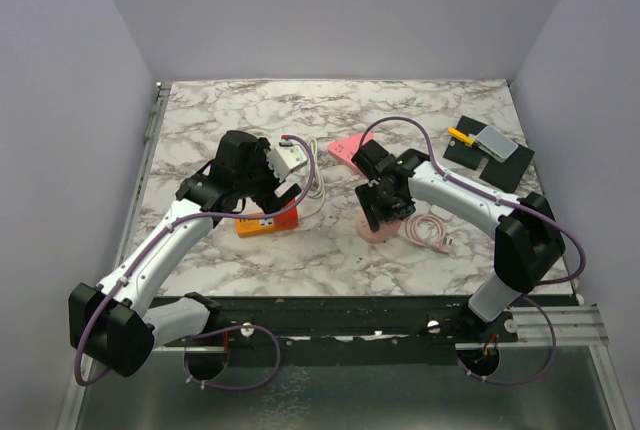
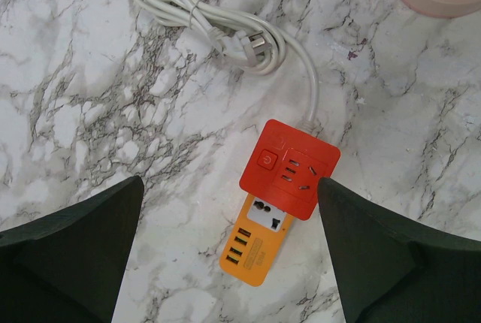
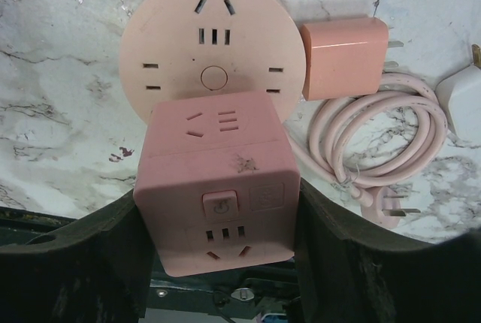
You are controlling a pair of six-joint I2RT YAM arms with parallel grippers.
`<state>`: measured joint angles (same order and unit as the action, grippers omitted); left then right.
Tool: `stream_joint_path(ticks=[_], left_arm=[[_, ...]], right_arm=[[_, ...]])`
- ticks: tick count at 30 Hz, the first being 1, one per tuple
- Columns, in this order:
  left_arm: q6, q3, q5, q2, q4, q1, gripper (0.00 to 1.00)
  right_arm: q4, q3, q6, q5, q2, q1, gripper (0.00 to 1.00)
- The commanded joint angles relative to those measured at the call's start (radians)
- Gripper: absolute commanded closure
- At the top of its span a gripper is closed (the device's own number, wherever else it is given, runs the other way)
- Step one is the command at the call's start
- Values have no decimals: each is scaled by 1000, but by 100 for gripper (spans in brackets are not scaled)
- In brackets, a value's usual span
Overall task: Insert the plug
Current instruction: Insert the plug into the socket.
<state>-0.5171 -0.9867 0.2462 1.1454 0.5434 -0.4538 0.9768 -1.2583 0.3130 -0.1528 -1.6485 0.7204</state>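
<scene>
Nearest: a black strip [image 1: 330, 312] along the front edge of the desk [image 1: 200, 115], both arm bases bolted to it, purple cables [image 1: 250, 350] looping below. Beyond that, a white marble-patterned top with grey veining, flat and matte.

Left of centre: left gripper [image 2: 229, 184] spread wide, hovering above an orange power strip [image 2: 252, 246] with a red cube socket [image 2: 289, 167] sitting on one end; touching neither. White cord [image 2: 203, 19] leading from the red cube socket to a loose coil farther back, its plug [image 2: 252, 40] lying within the coil.

Right of centre: right gripper [image 3: 218, 214] clamped on the pink cube socket [image 3: 214, 139], upright, over the near part of the round pink socket [image 3: 210, 37] lying flat on the desk. Cannot tell whether the two touch. Just right of the round pink socket, a pink charger block [image 3: 344, 58], a coiled pink cable [image 3: 379, 135] and part of a white adapter [image 3: 462, 98].

Farther back: a pink power socket near the middle, then a black mat [image 1: 490, 162] toward the far right corner, bearing a grey block [image 1: 497, 144] and a small yellow item [image 1: 461, 135].

Bare marble along the far edge, at the far left, and in front between the two arms. Metal rail [image 1: 152, 150] down the left edge. Plain pale lavender walls [image 1: 330, 10] closing in left, back and right.
</scene>
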Motion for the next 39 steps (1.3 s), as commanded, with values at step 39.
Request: stream_joint_path(ticks=[39], left_arm=[[-5, -67, 7, -3, 20, 1, 1]], right_arm=[[-119, 222, 40, -32, -172, 86, 99]])
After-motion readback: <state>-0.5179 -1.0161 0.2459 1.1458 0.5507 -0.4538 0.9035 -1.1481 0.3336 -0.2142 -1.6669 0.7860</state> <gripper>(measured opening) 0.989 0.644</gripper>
